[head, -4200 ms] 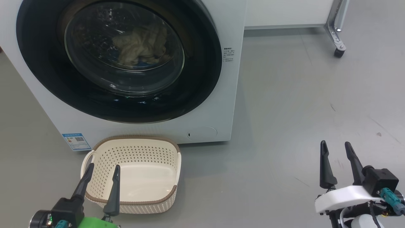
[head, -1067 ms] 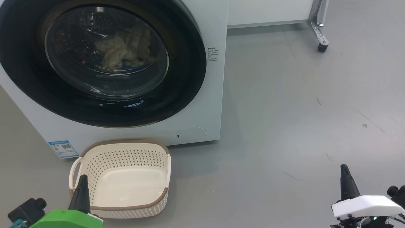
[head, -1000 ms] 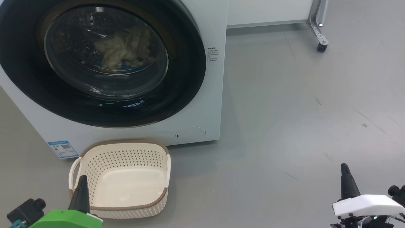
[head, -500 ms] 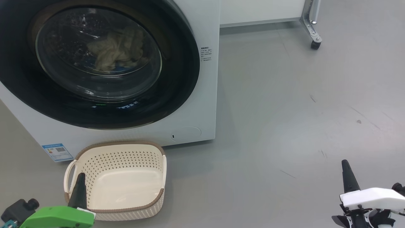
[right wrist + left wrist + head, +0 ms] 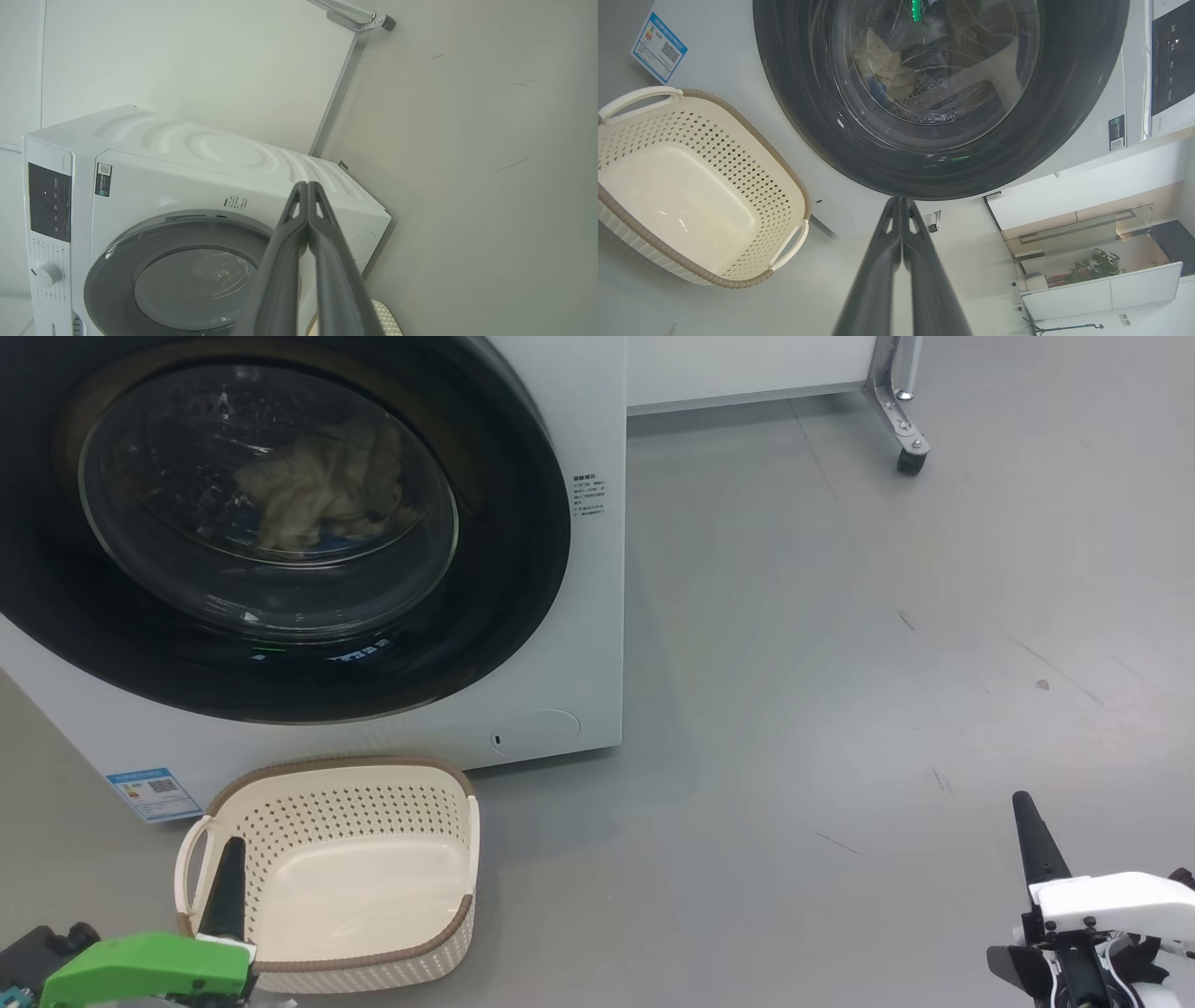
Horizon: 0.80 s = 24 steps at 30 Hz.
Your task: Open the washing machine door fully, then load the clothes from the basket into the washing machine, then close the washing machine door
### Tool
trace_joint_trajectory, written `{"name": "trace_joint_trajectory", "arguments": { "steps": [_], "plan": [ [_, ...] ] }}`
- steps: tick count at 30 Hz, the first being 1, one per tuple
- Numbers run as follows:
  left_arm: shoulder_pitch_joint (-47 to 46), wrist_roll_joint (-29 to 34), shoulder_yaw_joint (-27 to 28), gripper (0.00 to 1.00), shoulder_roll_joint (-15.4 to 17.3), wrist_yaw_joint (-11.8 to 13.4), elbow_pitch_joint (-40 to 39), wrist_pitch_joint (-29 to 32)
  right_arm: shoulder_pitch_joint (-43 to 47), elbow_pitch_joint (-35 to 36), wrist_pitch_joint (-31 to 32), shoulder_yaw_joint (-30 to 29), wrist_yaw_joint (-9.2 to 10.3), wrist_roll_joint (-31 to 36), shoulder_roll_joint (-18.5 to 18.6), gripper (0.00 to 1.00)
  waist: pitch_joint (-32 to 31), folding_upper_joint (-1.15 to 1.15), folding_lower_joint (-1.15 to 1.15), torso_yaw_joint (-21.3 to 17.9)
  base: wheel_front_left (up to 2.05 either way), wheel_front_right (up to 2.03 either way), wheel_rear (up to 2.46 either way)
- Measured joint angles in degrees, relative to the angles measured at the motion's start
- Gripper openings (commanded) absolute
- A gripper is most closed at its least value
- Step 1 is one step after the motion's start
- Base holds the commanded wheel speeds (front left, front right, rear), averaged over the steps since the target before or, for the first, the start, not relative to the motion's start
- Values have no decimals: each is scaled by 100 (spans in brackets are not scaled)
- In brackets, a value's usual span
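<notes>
Left gripper & right gripper go from spread to pinched tight; cam pans. We see clothes behind closed washing machine door, up-fwd of nearer left gripper; basket empty.

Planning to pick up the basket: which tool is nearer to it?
The left tool, the one with the green housing, is close against the basket's near left side. The white-housed right tool is far off over the grey floor.

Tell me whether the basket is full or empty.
Empty. The bare cream floor of the basket shows in head and left wrist views; the clothes lie behind the glass of the washing machine door.
</notes>
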<state>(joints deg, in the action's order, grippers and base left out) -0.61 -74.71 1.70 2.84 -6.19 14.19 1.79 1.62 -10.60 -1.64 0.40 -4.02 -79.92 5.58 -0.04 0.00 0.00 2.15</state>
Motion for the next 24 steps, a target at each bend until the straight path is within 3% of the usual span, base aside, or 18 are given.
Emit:
{"name": "trace_joint_trajectory", "arguments": {
  "steps": [24],
  "plan": [
    [-275,-1700,265,0,-56,-69,160,454,-397,-389,365,-275,-243,-1603,-1,0,23,0,0,-213,0,0,0]
  ]
}}
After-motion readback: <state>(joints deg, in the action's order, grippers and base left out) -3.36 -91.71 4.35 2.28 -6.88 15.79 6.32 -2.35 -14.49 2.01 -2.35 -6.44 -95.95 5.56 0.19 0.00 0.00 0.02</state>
